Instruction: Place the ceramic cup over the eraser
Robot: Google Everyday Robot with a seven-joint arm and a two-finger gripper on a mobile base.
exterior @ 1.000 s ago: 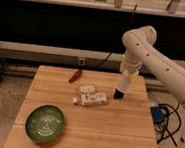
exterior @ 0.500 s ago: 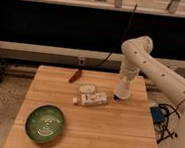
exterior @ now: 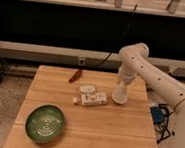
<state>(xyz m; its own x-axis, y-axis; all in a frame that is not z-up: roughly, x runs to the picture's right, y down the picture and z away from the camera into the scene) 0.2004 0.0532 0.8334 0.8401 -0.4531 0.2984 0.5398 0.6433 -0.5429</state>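
Gripper (exterior: 121, 87) low at right of centre, directly above the cup (exterior: 119, 94), though whether it has a grip on its top is hard to make out. Cup on the table (exterior: 119, 132), just right of the bottle cluster (exterior: 91, 97). Eraser not seen. Green bowl (exterior: 45, 123) lower left; reddish object (exterior: 75, 76) near the far edge.

One raised camera faces the wooden table (exterior: 86, 133) from its front, gripper (exterior: 119, 98) mid-distance at right.
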